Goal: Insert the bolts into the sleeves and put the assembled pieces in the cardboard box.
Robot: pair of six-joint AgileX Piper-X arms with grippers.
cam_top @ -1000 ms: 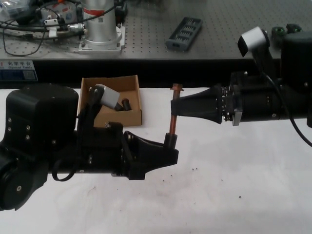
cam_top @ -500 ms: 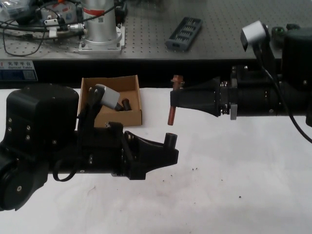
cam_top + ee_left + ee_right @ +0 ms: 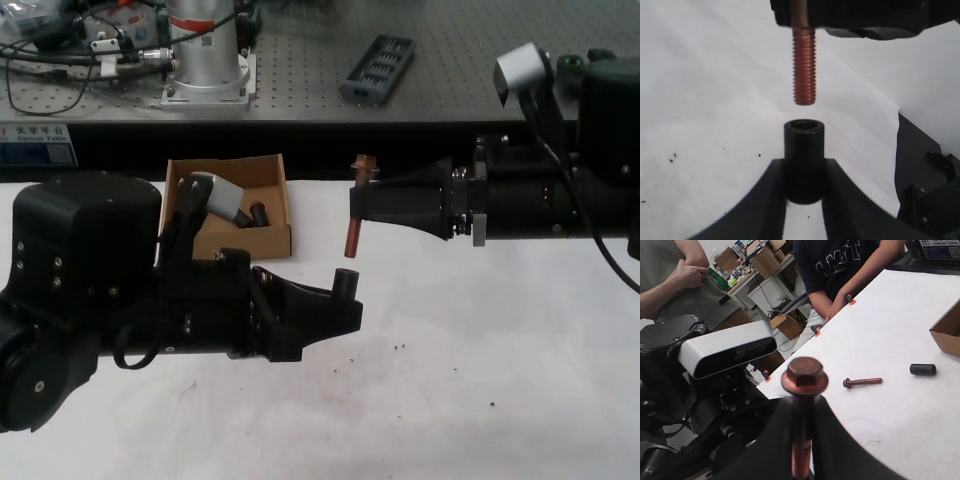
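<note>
My left gripper [image 3: 345,298] is shut on a short black sleeve [image 3: 347,281], held upright with its open end up. In the left wrist view the sleeve [image 3: 804,160] sits between the two fingers [image 3: 765,200]. A copper bolt [image 3: 804,70] hangs thread-down just above it, with a small gap between tip and sleeve mouth. My right gripper [image 3: 358,212] is shut on that bolt [image 3: 354,232] near its hex head [image 3: 804,375]. The cardboard box [image 3: 270,175] lies at the back left of the white table, with dark pieces [image 3: 256,213] inside.
A loose bolt [image 3: 862,382] and a loose black sleeve [image 3: 923,369] lie on the white table near a corner of the box [image 3: 947,332]. Behind the table, a perforated bench carries a black rack [image 3: 378,65] and a metal post [image 3: 205,50].
A second ago the bolt's tip was down at the sleeve's mouth. The right gripper has lifted it and drawn back a little. The left gripper with the sleeve shifted slightly left.
</note>
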